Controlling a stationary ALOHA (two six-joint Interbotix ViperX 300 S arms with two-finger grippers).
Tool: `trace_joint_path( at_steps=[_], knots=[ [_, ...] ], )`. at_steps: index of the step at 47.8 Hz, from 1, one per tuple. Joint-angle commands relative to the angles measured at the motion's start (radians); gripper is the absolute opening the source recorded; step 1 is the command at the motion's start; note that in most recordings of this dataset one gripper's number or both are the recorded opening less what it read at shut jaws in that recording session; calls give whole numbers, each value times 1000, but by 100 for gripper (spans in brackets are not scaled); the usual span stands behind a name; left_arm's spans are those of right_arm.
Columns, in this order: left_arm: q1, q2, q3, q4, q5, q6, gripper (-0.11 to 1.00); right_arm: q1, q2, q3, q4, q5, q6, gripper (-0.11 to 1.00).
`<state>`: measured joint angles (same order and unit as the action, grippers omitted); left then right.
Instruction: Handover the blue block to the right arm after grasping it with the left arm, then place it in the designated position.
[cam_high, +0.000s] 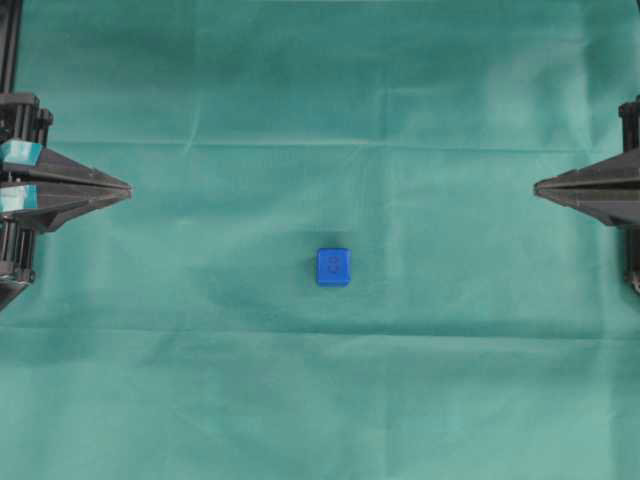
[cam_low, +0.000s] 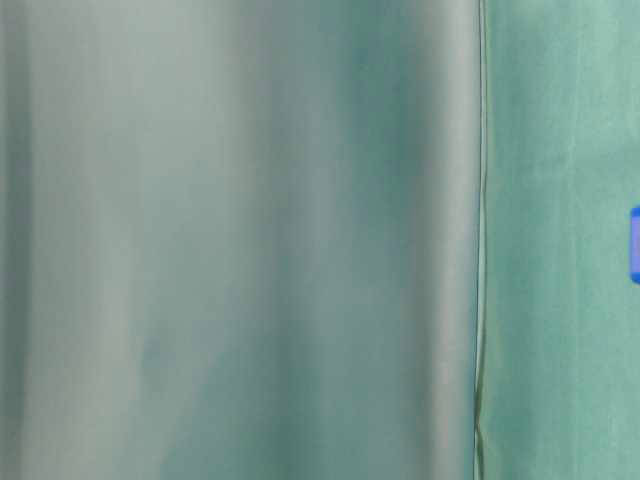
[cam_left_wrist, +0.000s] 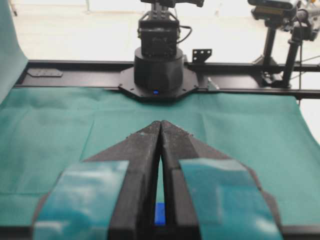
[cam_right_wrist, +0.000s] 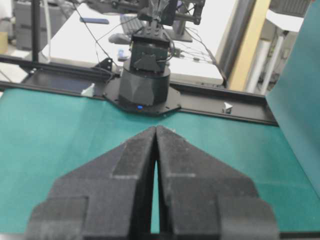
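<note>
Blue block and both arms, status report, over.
Left gripper shut, empty, at left edge. Right gripper shut, empty, at right edge. Blue block untouched on the green cloth, mid-table. Nothing between it and either gripper.

Green cloth (cam_high: 300, 100) lying matt, showing soft fold creases. Blue block (cam_high: 333, 267) looking smooth, slightly glossy plastic. Left gripper (cam_left_wrist: 160, 125) fingers showing grainy matt black, shiny turquoise tape bands (cam_left_wrist: 85, 200). Right gripper (cam_right_wrist: 156, 129) showing same rough matt black.

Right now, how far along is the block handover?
Nothing is done yet. The blue block sits alone on the green cloth, mid-table. The left gripper and the right gripper wait shut at opposite edges, both empty. Grasp, handover and placing all remain; I cannot make out the placement marks.
</note>
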<state>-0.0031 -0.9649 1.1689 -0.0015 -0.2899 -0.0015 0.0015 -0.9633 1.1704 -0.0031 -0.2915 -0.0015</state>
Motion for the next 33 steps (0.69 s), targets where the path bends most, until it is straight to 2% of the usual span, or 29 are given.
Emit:
trace_joint_path(
  at_steps=[1, 15, 27, 30, 33],
  knots=[
    [6, 17, -17, 2, -2, 3, 2, -2, 5, -18, 0, -5, 3, 0],
    [6, 17, -34, 2, 60, -2, 2, 0, 0, -28, -2, 57, 8, 0],
    [6, 18, -48, 2, 66, -2, 2, -2, 2, -48, 0, 103, 26, 0],
    [6, 18, -48, 2, 66, -2, 5, -2, 0, -49, -2, 101, 26, 1],
    [6, 18, -48, 2, 66, -5, 15, 0, -2, -51, 0, 101, 26, 1]
  ],
)
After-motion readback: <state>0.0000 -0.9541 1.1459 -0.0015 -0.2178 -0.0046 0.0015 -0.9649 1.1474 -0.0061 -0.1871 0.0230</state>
